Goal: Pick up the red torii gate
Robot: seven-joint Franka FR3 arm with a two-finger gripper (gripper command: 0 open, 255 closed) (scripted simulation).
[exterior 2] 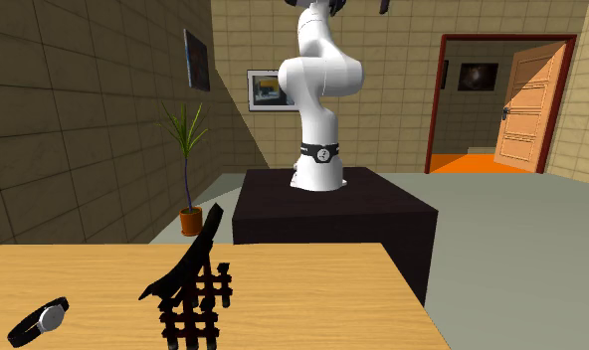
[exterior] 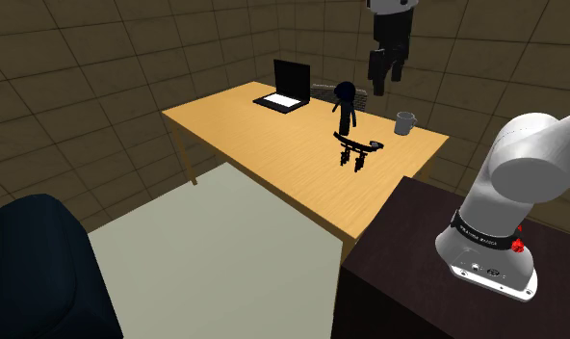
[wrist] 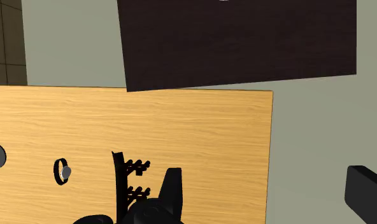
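Observation:
The torii gate [exterior: 355,151] stands upright on the wooden table [exterior: 273,144], near the edge closest to the stand; it is drawn almost black with a trace of red. It appears close up in the second exterior view [exterior 2: 193,288]. My gripper [exterior: 386,79] hangs high above the table, well above the gate and off to its side away from the mug. In the wrist view the gate [wrist: 127,181] lies far below, beside one finger [wrist: 171,191]; the gripper [wrist: 268,197] is open, its fingers wide apart and holding nothing.
Also on the table are an open laptop [exterior: 285,87], a black figurine [exterior: 346,104], a grey mug [exterior: 404,122] and a wristwatch [exterior 2: 39,320]. The dark stand [exterior: 418,270] adjoins the table. A dark blue chair [exterior: 38,270] is at the shoulder view's lower left.

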